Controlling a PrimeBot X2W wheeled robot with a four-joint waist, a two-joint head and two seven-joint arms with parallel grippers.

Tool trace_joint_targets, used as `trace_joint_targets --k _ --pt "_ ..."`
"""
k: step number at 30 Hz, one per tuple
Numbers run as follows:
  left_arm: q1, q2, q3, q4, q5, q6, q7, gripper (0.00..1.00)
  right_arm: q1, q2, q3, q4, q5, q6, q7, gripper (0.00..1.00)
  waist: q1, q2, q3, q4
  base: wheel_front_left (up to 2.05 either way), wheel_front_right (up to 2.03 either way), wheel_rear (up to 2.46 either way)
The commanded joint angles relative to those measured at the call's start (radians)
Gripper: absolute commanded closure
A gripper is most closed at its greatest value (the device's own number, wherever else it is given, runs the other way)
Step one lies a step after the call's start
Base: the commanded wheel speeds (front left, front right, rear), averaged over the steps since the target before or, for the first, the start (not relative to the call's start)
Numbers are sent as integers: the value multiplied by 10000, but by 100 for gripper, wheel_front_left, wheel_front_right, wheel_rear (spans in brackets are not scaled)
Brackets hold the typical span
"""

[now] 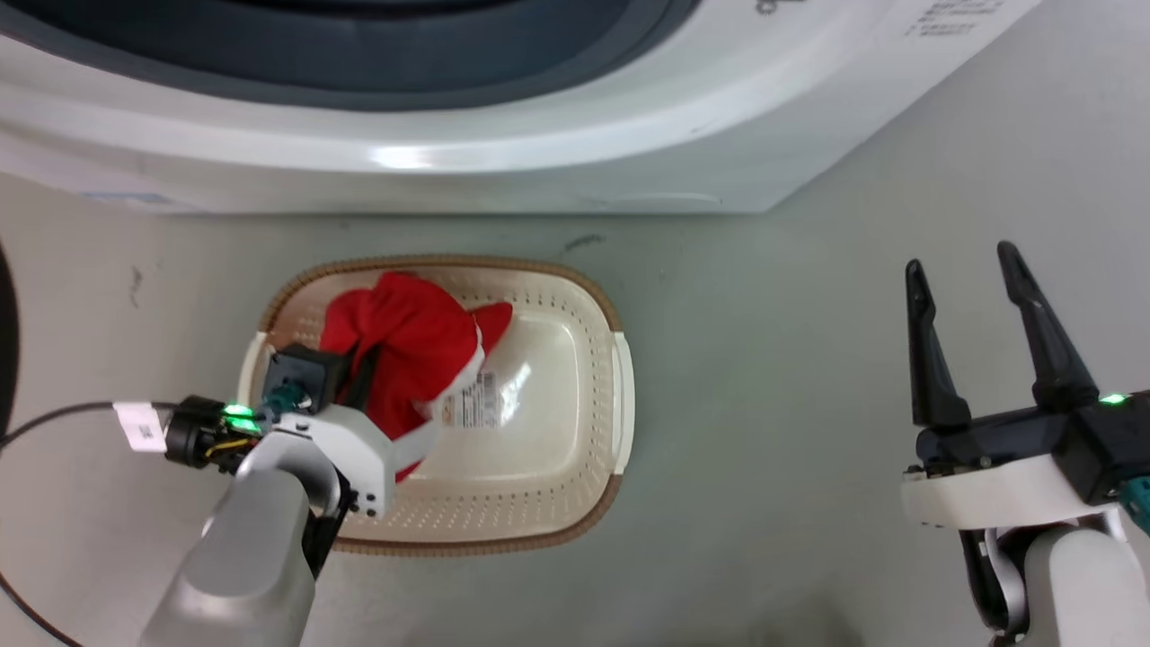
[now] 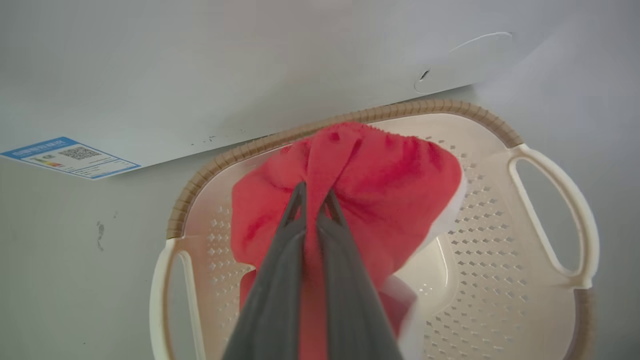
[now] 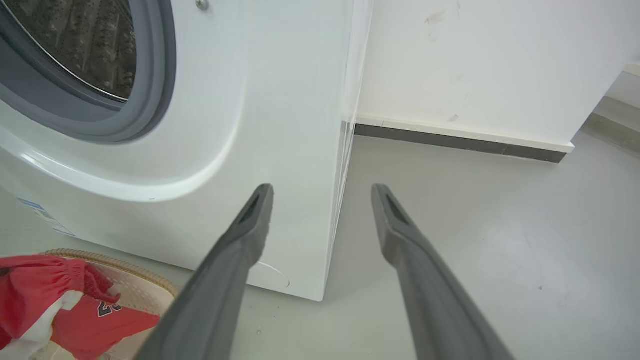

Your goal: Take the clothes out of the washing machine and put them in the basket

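Observation:
The cream basket (image 1: 620, 386) stands on the floor in front of the white washing machine (image 1: 449, 153). Red clothes (image 1: 413, 341) with a white hem fill its left half. My left gripper (image 2: 315, 197) hangs over the basket (image 2: 550, 200), shut on a fold of the red clothes (image 2: 390, 170), which droop into it. My right gripper (image 1: 961, 261) is open and holds nothing, off to the right of the basket over bare floor. In the right wrist view, the right gripper (image 3: 322, 189) faces the washing machine's (image 3: 225, 125) front corner. The red clothes (image 3: 35, 290) lie at lower left in the basket (image 3: 125, 272).
A black cable (image 1: 54, 415) runs from the left wrist across the floor. A dark curved edge (image 1: 4, 341) shows at far left. A blue label (image 2: 70, 157) sits low on the machine. The wall and its skirting (image 3: 450, 140) stand right of the machine, with grey floor (image 1: 764, 404) between.

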Motion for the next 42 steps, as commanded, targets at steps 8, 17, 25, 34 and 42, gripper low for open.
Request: trace_joint_targets --k 8,17,25,34,42 --pt "-1720 -221 258 1859 9 304 -27 100 -667 0 -488 -360 -116 -10 -26 0 -2 0 2074 -294 0 0 0" --pt "-2637 -372 114 3128 232 514 -27 100 -958 -2 -699 -707 -189 -10 -24 0 -2 0 2918 -316 0 0 0" --pt "-2867 -512 190 3615 106 646 -27 97 -935 -2 -701 -733 -189 -10 -24 0 -2 0 3070 -282 0 0 0" --pt "-2263 -479 253 3226 31 665 -25 0 -962 -3 -709 -347 -49 -10 -24 0 -2 0 1836 -226 0 0 0" --pt "-1045 -338 418 2061 -90 269 -25 0 -588 -5 -655 200 25 -10 -24 0 -2 0 -154 -117 0 0 0"
